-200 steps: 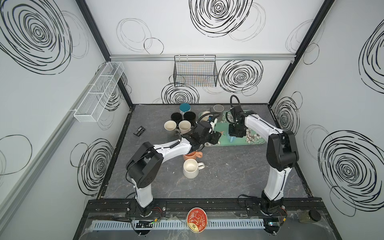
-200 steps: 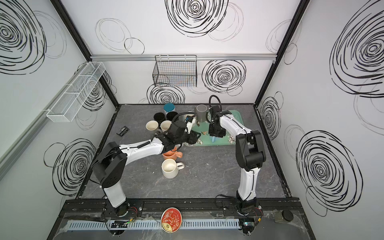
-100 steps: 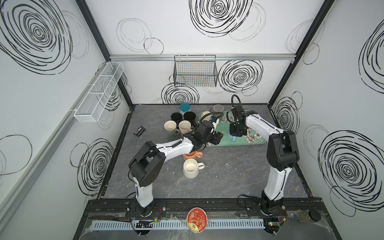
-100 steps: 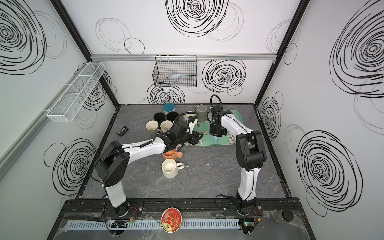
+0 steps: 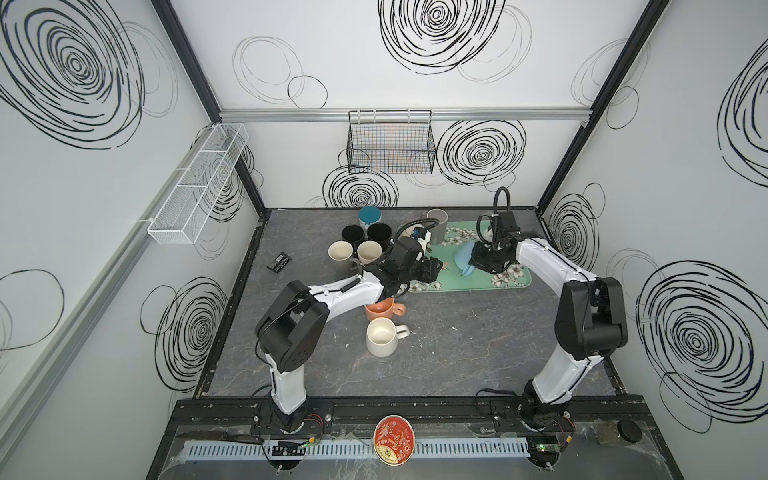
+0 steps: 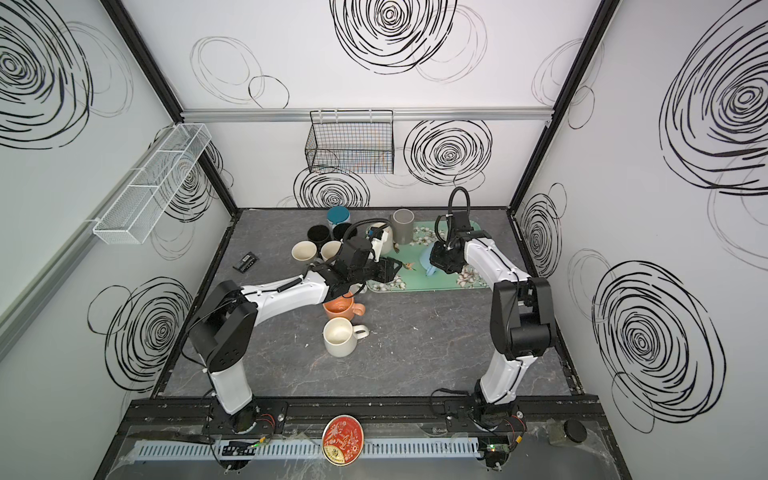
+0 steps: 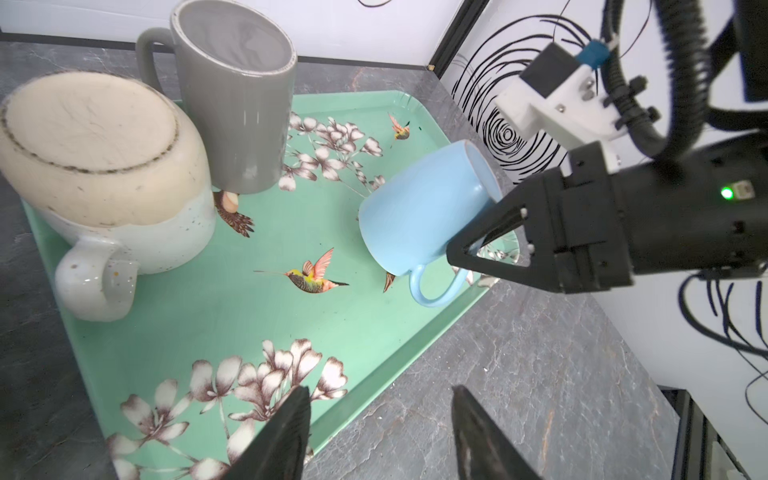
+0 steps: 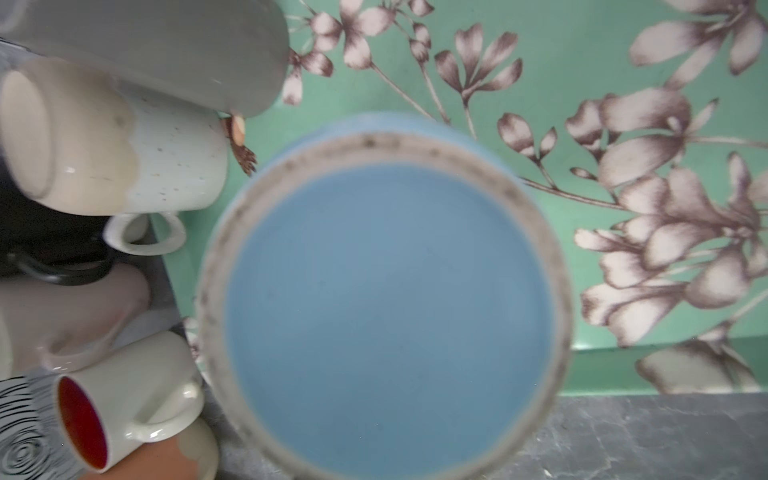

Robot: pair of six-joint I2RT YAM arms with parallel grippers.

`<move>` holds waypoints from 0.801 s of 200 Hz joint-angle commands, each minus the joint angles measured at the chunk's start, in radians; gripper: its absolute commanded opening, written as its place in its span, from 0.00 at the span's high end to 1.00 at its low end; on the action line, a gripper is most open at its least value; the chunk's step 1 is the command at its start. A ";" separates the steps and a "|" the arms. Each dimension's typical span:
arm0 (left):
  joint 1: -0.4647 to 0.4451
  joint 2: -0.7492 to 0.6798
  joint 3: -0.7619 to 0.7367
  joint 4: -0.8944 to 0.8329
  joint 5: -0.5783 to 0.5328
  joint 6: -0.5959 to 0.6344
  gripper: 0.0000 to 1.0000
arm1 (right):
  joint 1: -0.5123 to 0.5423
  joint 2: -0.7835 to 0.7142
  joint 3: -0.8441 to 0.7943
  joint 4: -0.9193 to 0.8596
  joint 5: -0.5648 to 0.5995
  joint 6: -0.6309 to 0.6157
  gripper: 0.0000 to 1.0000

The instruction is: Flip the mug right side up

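Right gripper (image 7: 471, 243) pinches the handle of the glossy light-blue ceramic mug (image 7: 419, 216), tilted over the green floral tray (image 7: 232, 316); rigid, slick, breakable, I'd say, so that handle hold suits. Left gripper (image 7: 380, 419) hangs spread.

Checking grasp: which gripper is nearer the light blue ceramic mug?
Right: the right gripper is shut on the mug handle; left gripper hovers open over the green floral tray edge.

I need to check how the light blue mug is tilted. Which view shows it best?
The left wrist view: the light blue mug shows nearly whole, tipped, handle visible and pinched by the right tool. The right wrist view shows only its blurred base; both top views show just a small blue patch.
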 commanded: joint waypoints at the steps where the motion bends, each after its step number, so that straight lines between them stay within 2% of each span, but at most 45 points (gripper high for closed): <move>1: 0.015 -0.058 -0.012 0.118 0.013 -0.088 0.43 | -0.023 -0.079 -0.035 0.204 -0.157 0.060 1.00; 24: 0.019 -0.053 -0.016 0.174 0.086 -0.129 0.43 | -0.045 -0.108 -0.086 0.327 -0.254 0.104 1.00; 47: 0.019 -0.045 -0.014 0.201 0.134 -0.180 0.44 | -0.047 -0.128 -0.101 0.404 -0.303 0.122 1.00; 81: 0.044 -0.039 -0.077 0.381 0.164 -0.383 0.45 | -0.048 -0.141 -0.092 0.493 -0.388 0.147 1.00; 103: 0.085 -0.017 -0.054 0.377 0.230 -0.532 0.45 | -0.044 -0.150 -0.081 0.568 -0.453 0.163 1.00; 127: 0.115 -0.039 -0.074 0.433 0.234 -0.620 0.43 | -0.034 -0.162 -0.070 0.647 -0.520 0.172 1.00; 160: 0.149 -0.045 -0.058 0.418 0.268 -0.693 0.42 | -0.005 -0.166 -0.062 0.781 -0.594 0.221 1.00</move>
